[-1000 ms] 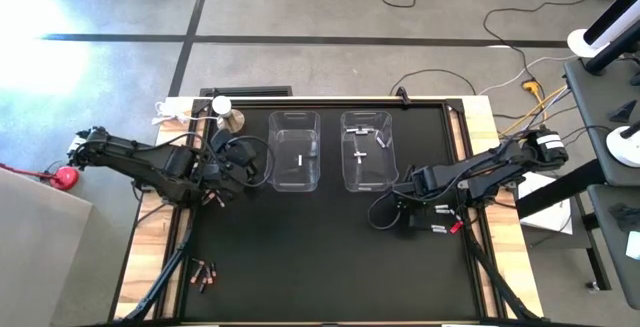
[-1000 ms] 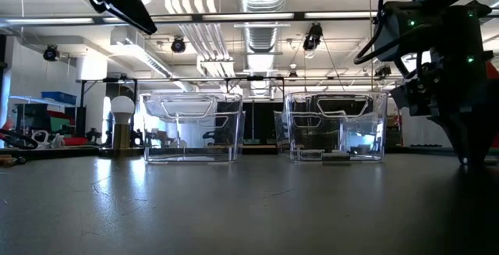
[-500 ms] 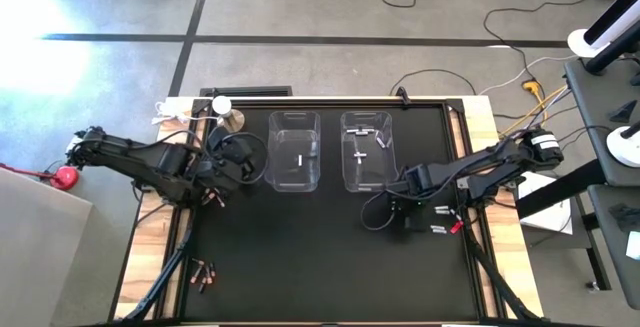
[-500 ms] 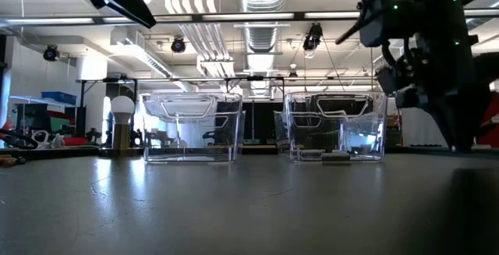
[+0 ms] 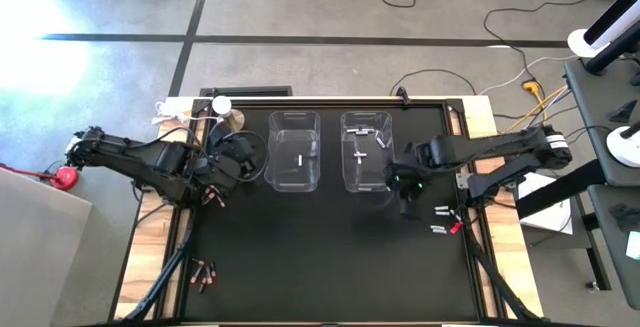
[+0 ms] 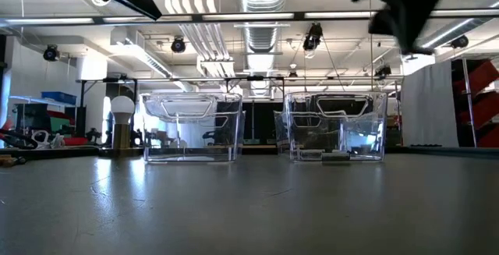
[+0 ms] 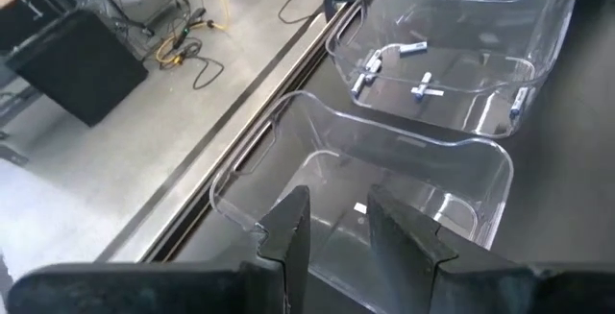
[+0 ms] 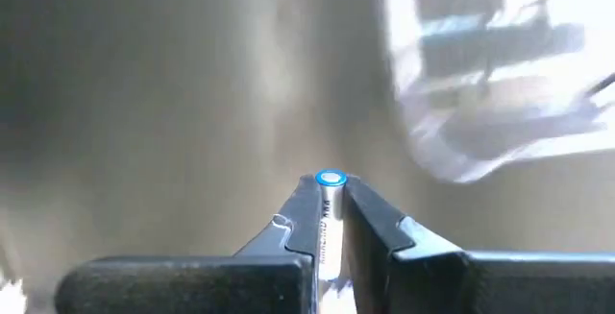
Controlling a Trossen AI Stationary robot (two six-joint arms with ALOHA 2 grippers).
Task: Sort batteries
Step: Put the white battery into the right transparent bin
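One Battery Pinched, Bound for a Bin

Two dark fingers (image 8: 306,220) of the right gripper (image 5: 405,189) are clamped on a slim white battery (image 8: 329,220), its blue-ringed end poking out between them. It looks light, rigid and smooth, likely to roll or slip, so a hold across the middle suits it. That arm reaches in raised, beside the right bin (image 5: 366,151), which holds several batteries. The left gripper (image 7: 336,232) hangs beside the left bin (image 5: 294,150), fingers slightly parted, nothing visible between them. More batteries (image 5: 203,275) lie on the tabletop (image 5: 320,257).
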